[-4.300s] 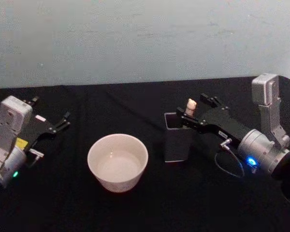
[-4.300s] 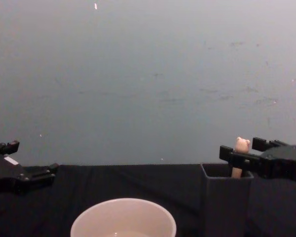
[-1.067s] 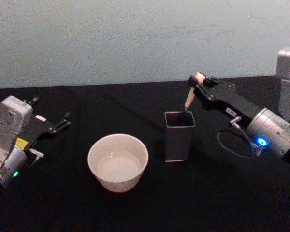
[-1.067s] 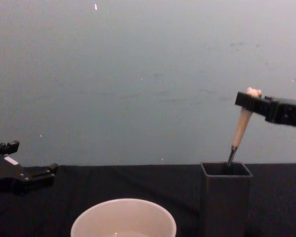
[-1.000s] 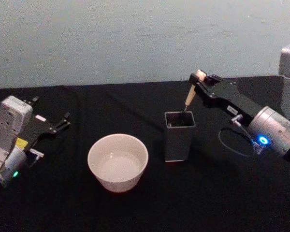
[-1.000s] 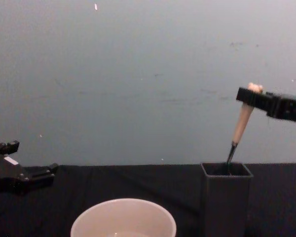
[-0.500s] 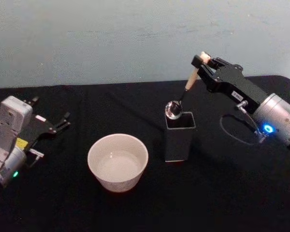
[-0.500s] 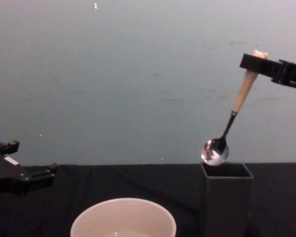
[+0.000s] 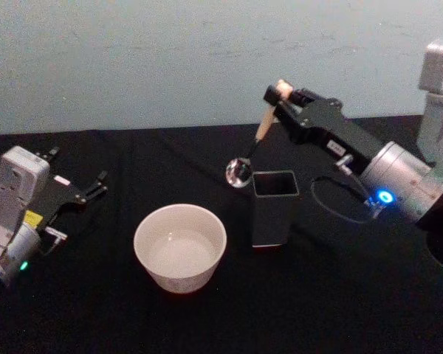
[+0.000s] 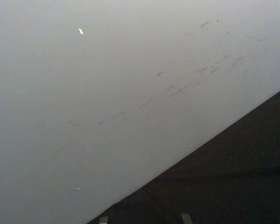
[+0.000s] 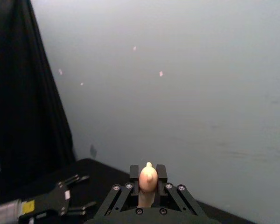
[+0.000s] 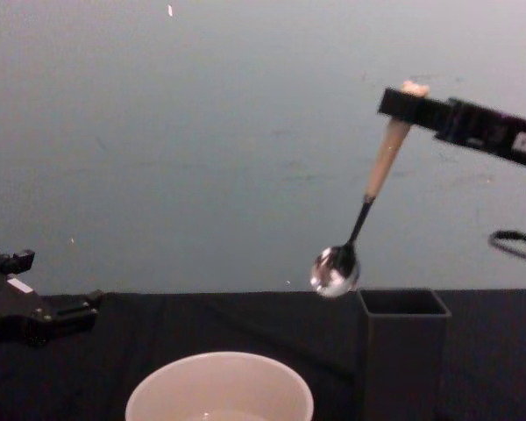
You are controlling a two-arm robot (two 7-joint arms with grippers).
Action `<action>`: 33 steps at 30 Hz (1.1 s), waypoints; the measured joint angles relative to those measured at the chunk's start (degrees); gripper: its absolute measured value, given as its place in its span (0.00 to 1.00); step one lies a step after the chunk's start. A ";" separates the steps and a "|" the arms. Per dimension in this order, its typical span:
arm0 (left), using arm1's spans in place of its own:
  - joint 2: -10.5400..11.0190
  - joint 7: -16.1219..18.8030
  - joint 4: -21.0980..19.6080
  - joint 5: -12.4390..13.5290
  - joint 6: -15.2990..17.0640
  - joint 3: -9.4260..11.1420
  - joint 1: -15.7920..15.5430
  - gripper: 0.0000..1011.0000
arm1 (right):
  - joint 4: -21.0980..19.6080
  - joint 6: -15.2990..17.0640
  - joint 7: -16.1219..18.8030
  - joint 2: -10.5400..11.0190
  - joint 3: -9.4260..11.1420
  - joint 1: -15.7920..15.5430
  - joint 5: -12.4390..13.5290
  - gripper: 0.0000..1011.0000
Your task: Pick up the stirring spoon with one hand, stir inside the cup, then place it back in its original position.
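From the head view, the right gripper (image 9: 279, 94) reaches in from the right edge of the surface (image 9: 317, 310), high above it. Its fingers are clenched on the top of the spoon (image 9: 260, 131). The spoon hangs tilted in the air, bowl lowest, just beside the back left corner of the holder (image 9: 273, 210) and clear of its opening. The holder stands upright near the middle of the surface, with the cup (image 9: 179, 276) close on its left, toward the front edge. The left gripper (image 9: 97, 186) rests by the left edge, its fingers released and holding nothing.

The left wrist view takes in the pale wall (image 10: 107, 93) and a stretch of the dark surface (image 10: 242, 163).

In the right wrist view, the right gripper (image 11: 148, 172) pinches the spoon (image 11: 147, 181) just under its little bear head. The left gripper (image 11: 75, 192) shows farther off with its fingers apart.

From the chest view, the right gripper (image 12: 403, 98) holds the spoon (image 12: 384, 162) by its upper end. The shiny bowl hangs a little above the holder (image 12: 403, 351), just off its left rim and not touching it. The cup (image 12: 219, 358) sits lower, toward the front edge. The left gripper (image 12: 46, 285) lies low by the left edge.
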 joint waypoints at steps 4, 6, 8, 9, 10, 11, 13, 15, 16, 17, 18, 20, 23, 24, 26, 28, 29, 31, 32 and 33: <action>0.00 0.00 0.00 0.00 0.00 0.00 0.00 0.99 | 0.47 -0.14 0.43 -0.23 -1.76 0.28 -0.85 0.21; 0.00 0.00 0.00 0.00 0.00 0.00 0.00 0.99 | 0.65 -0.26 0.66 -0.31 -2.35 0.37 -1.17 0.21; 0.00 0.00 0.00 0.00 0.00 0.00 0.00 0.99 | 0.92 -0.48 1.12 -0.42 -3.20 0.47 -1.57 0.21; 0.00 0.00 0.00 0.00 0.00 0.00 0.00 0.99 | 1.08 -0.63 1.46 -0.47 -3.75 0.58 -1.83 0.21; 0.00 0.00 0.00 0.00 0.00 0.00 0.00 0.99 | 1.15 -0.69 1.67 -0.49 -4.00 0.62 -1.94 0.21; 0.00 0.00 0.00 0.00 0.00 0.00 0.00 0.99 | 1.24 -0.74 1.85 -0.51 -4.23 0.66 -2.06 0.21; 0.00 0.00 0.00 0.00 0.00 0.00 0.00 0.99 | 1.50 -0.96 2.40 -0.53 -5.03 0.80 -2.53 0.21; 0.00 0.00 0.00 0.00 0.00 0.00 0.00 0.99 | 1.73 -1.12 2.73 -0.54 -5.50 0.91 -2.87 0.21; 0.00 0.00 0.00 0.00 0.00 0.00 0.00 0.99 | 2.03 -1.29 3.08 -0.56 -5.98 1.06 -3.19 0.21; 0.00 0.00 0.00 0.00 0.00 0.00 0.00 0.99 | 2.19 -1.38 3.23 -0.58 -6.20 1.14 -3.40 0.21; 0.00 0.00 0.00 0.00 0.00 0.00 0.00 0.99 | 2.39 -1.47 3.40 -0.59 -6.42 1.24 -3.59 0.21; 0.00 0.00 0.00 0.00 0.00 0.00 0.00 0.99 | 2.93 -1.79 3.83 -0.62 -7.05 1.49 -4.27 0.21; 0.00 0.00 0.00 0.00 0.00 0.00 0.00 0.99 | 3.67 -2.22 4.34 -0.71 -7.87 1.80 -5.28 0.21; 0.00 0.00 0.00 0.00 0.00 0.00 0.00 0.99 | 3.87 -2.33 4.47 -0.72 -8.08 1.86 -5.58 0.21; 0.00 0.00 0.00 0.00 0.00 0.00 0.00 0.99 | 4.44 -2.56 4.84 -0.80 -8.59 2.07 -6.28 0.21; 0.00 0.00 0.00 0.01 0.00 0.00 0.00 0.99 | 4.99 -2.74 5.23 -0.88 -9.08 2.21 -6.92 0.21; 0.00 0.00 0.00 0.01 0.00 0.00 0.00 0.99 | 5.13 -2.81 5.36 -0.90 -9.23 2.23 -7.14 0.21; 0.00 0.00 0.00 0.00 0.00 0.00 0.00 0.99 | 5.54 -3.06 5.76 -0.93 -9.63 2.27 -7.75 0.21; 0.00 0.00 0.00 0.00 0.00 0.00 0.00 0.99 | 5.66 -3.12 5.87 -0.93 -9.76 2.29 -7.91 0.21; 0.00 0.00 0.00 0.00 0.00 0.00 0.00 0.99 | 5.78 -3.15 5.99 -0.95 -9.88 2.30 -8.08 0.21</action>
